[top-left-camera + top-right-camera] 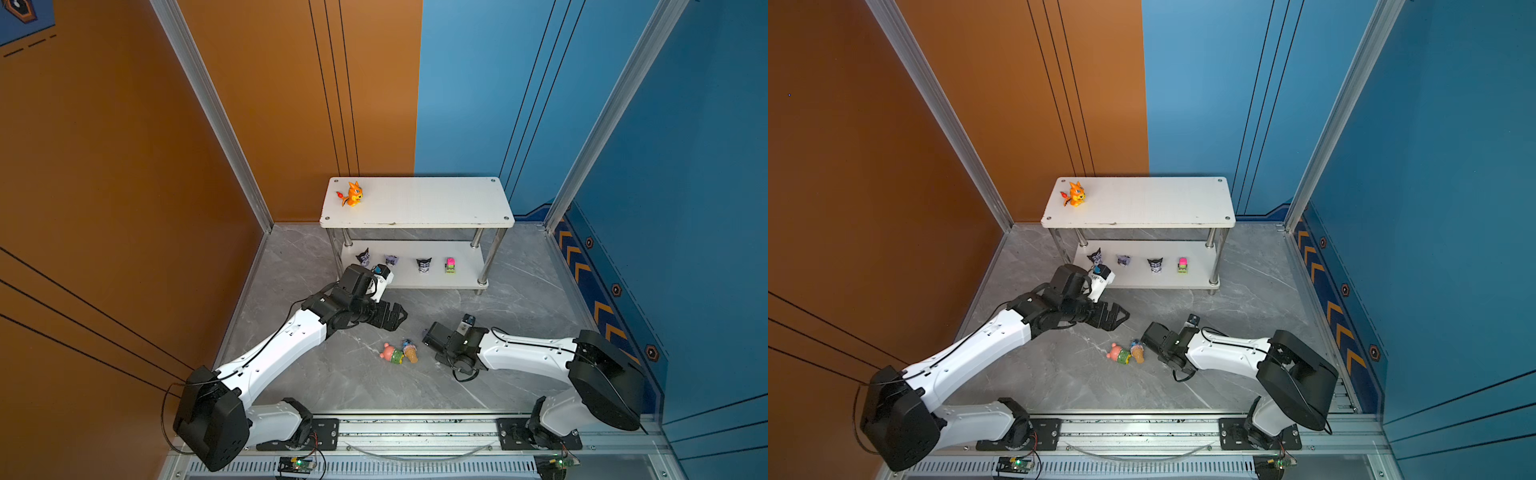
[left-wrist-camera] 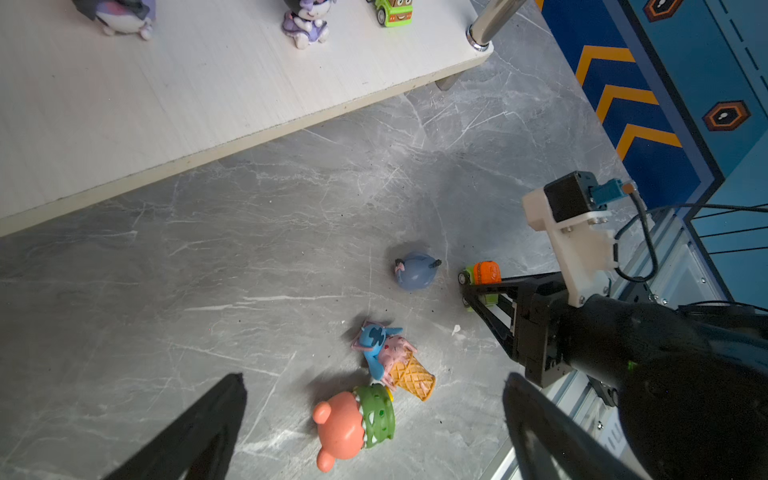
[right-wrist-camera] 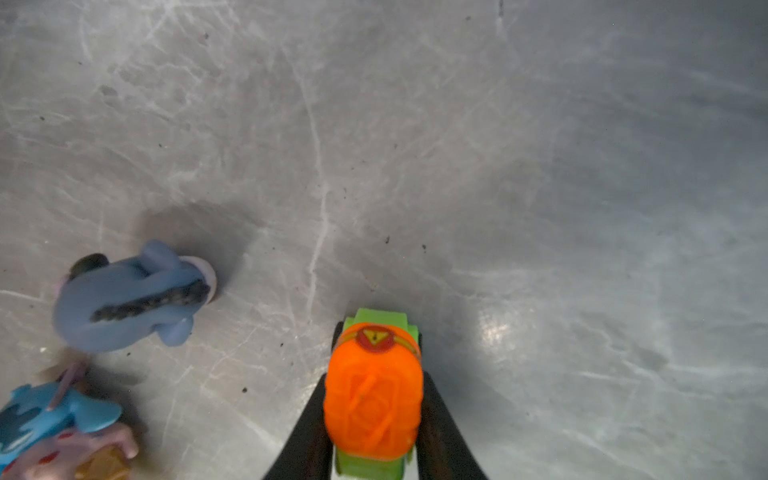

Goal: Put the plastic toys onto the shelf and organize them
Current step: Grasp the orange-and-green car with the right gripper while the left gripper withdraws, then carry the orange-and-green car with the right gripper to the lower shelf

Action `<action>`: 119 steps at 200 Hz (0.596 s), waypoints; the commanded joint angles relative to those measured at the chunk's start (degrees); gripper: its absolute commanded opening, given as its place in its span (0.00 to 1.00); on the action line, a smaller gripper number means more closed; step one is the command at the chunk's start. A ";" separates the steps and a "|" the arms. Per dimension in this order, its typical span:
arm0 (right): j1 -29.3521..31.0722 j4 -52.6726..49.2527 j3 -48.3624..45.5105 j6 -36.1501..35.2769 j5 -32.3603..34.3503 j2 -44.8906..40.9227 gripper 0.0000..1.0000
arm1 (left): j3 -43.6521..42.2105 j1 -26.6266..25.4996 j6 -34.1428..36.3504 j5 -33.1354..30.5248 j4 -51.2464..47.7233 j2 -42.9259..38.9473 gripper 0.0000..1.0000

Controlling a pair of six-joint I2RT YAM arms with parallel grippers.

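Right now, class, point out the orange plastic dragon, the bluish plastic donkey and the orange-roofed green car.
Orange plastic dragon (image 1: 353,194): in a top view, body.
Bluish plastic donkey (image 2: 415,271): left wrist view, body.
Orange-roofed green car (image 3: 372,399): right wrist view, roof.

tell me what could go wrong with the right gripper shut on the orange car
1. The right gripper pinches the orange car by its rounded sides; it may slip or twist on lifting.
2. The grey-blue donkey lies close by; a swing could knock it.
3. The left gripper hovers open nearby; the arms might clash.
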 commanded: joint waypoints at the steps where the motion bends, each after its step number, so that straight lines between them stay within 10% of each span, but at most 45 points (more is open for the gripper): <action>1: -0.16 -3.27 2.06 -0.75 3.79 -1.79 0.26 | -0.59 0.58 0.31 1.16 0.52 0.46 0.98; 119: -15.73 -4.92 24.47 -24.41 13.08 3.87 0.26 | -0.25 0.94 0.13 1.89 0.28 0.07 0.98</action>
